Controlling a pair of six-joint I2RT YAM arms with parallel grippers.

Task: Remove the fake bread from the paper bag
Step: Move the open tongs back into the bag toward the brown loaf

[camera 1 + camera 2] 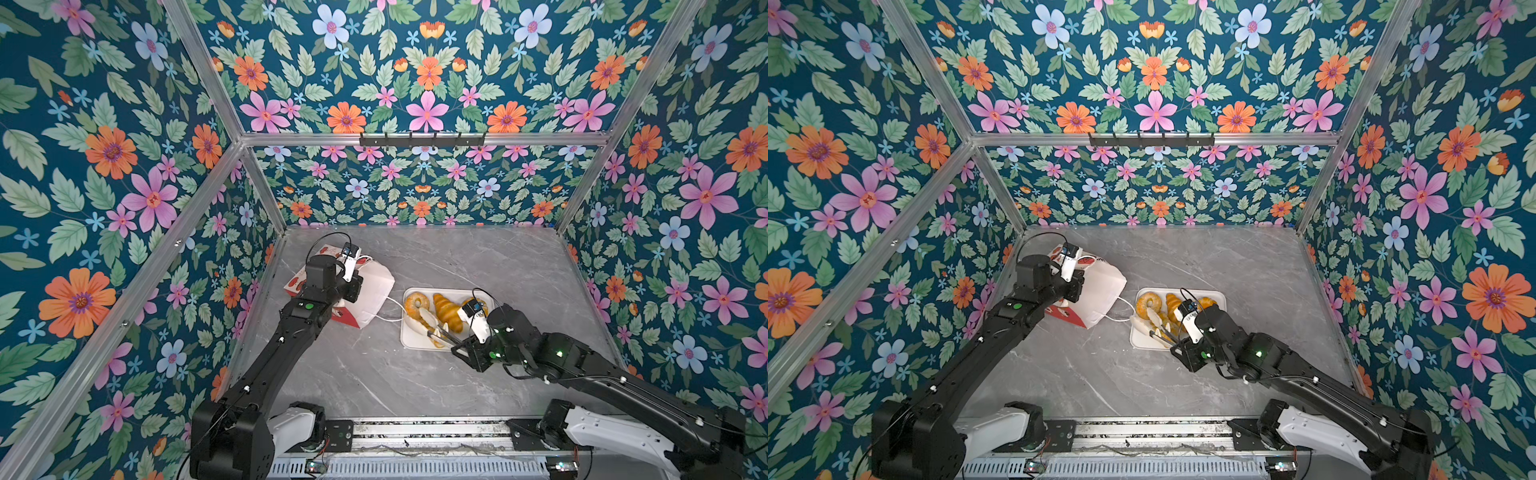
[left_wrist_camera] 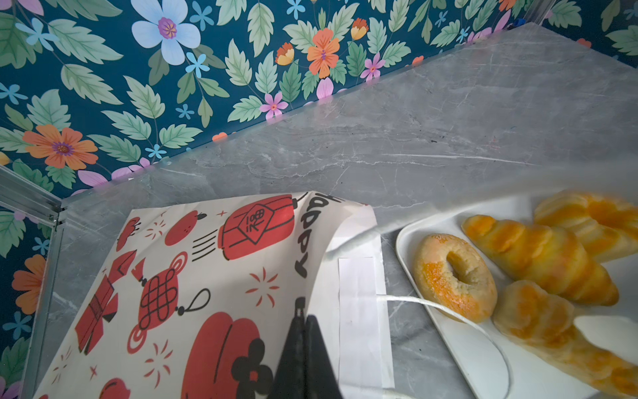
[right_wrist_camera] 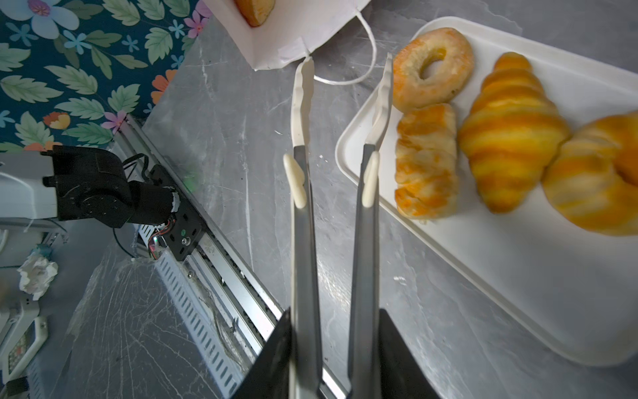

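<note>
The paper bag (image 1: pixel 374 291) (image 2: pixel 207 276), white with red prints, lies on its side with its mouth toward the tray. My left gripper (image 2: pixel 303 319) is shut on the bag's upper wall at the mouth. One piece of fake bread (image 3: pixel 255 10) shows inside the bag. My right gripper (image 3: pixel 336 321) (image 1: pixel 456 347) is shut on the handles of metal tongs (image 3: pixel 302 241). Their white tips stand apart with nothing between them, near the bag's cord handle (image 3: pixel 371 51). On the tray lie a doughnut (image 3: pixel 433 69) (image 1: pixel 415 303), a croissant (image 3: pixel 511 138), a braided roll (image 3: pixel 426 162) and another pastry (image 3: pixel 593 179).
The white tray (image 1: pixel 415 343) (image 3: pixel 518 276) sits right of the bag on the grey marble table (image 1: pixel 478 257). One cord handle of the bag reaches the tray's left edge. Floral walls close in the left, back and right. The arms' rail (image 1: pixel 415 436) runs along the front.
</note>
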